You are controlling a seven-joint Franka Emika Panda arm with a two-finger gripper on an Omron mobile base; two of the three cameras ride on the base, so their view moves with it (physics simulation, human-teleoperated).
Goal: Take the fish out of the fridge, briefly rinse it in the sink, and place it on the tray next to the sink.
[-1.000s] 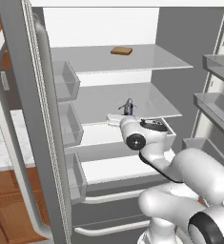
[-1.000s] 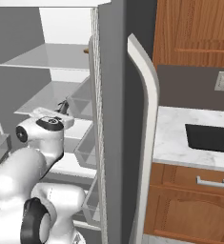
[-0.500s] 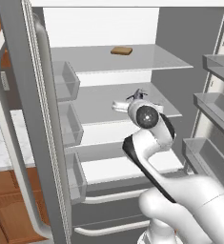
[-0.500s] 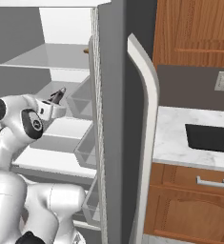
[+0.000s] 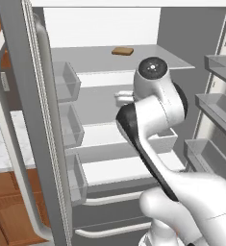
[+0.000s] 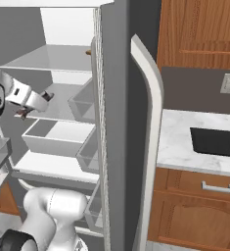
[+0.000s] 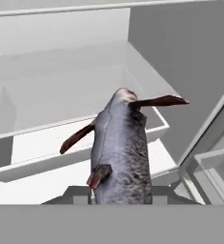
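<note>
Hand view: small grey-black fish with thin brown fins [image 7: 119, 152] apparently pinched in two-finger gripper [image 7: 118, 193], fingertips hidden, inside tall grey steel-look fridge [image 5: 32, 125]. Pickup done. Left: rinse in dark rectangular sink basin [image 6: 215, 142], then tray.

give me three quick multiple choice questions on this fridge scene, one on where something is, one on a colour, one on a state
1. Where does the tan slab lie?
A. top fridge shelf
B. in the sink
C. in a door bin

2. What colour is the sink basin?
A. white
B. dark grey
C. red

3. What state is the gripper in?
A. wide open, holding nothing
B. shut on the fish
C. shut on the slab

Key: 1 A, it sits on the uppermost shelf; 2 B, a dark basin in white marble; 3 B, the hand view shows the fish rising from between the fingers.
</note>
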